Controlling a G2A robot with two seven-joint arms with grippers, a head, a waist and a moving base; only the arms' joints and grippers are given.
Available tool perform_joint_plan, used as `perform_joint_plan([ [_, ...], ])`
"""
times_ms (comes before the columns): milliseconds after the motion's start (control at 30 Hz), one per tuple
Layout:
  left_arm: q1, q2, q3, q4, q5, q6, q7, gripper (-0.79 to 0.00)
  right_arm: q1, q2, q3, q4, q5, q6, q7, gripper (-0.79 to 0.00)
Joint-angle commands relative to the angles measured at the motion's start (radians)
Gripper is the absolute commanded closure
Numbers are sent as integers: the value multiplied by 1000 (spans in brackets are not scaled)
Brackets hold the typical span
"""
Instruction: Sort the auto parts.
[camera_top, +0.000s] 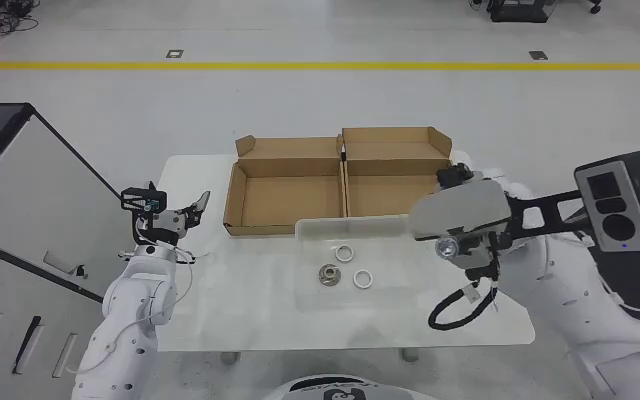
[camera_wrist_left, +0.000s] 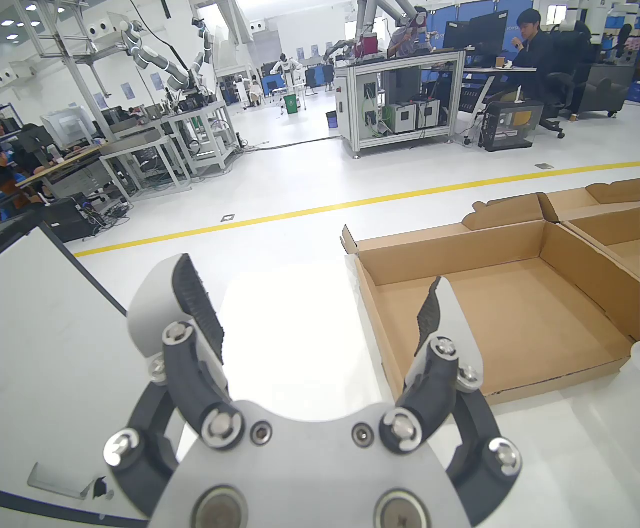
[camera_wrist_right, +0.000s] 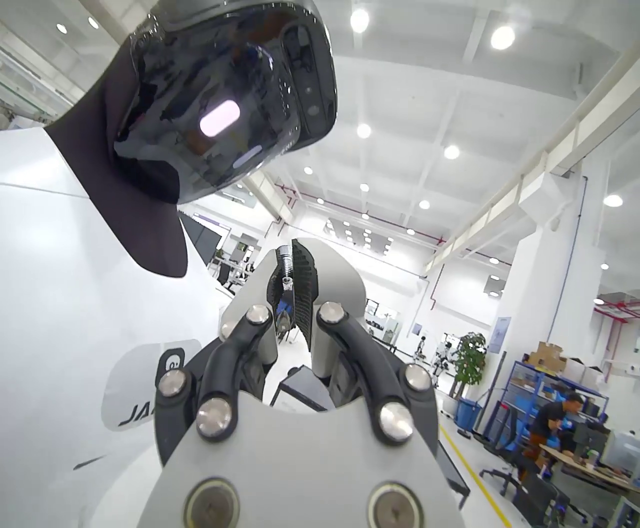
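Observation:
A clear tray (camera_top: 372, 225) in the middle of the table holds two white rings (camera_top: 344, 252) (camera_top: 365, 279) and a round metal part (camera_top: 327, 272). My right arm (camera_top: 462, 212) hangs over the tray's right end. In the right wrist view my right gripper (camera_wrist_right: 290, 272) points up and is shut on a small threaded metal part (camera_wrist_right: 285, 260). My left gripper (camera_top: 180, 205) (camera_wrist_left: 312, 280) stands open with nothing in it over the table's left edge, beside the left cardboard box (camera_wrist_left: 500, 320).
Two open cardboard boxes stand side by side behind the tray, the left box (camera_top: 285, 200) and the right box (camera_top: 390, 190). Both look bare inside. A white panel (camera_top: 45, 190) leans left of the table. Bare table lies in front of the tray.

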Motion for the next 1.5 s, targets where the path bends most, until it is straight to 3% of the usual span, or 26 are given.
perform_joint_plan([
  [0, 0, 0, 0, 0, 0, 0, 0, -785, -6, -11, 3, -9, -12, 16, -35, 0],
  [300, 0, 0, 0, 0, 0, 0, 0, -785, -9, -51, 7, -9, -83, 20, -99, 0],
  [700, 0, 0, 0, 0, 0, 0, 0, -785, -4, -68, 3, 19, -52, -12, 152, 0],
  [867, 0, 0, 0, 0, 0, 0, 0, -785, -19, -71, 26, -2, -7, -9, 202, 0],
  [1467, 0, 0, 0, 0, 0, 0, 0, -785, -72, -138, 18, -66, -51, 39, -6, 0],
])
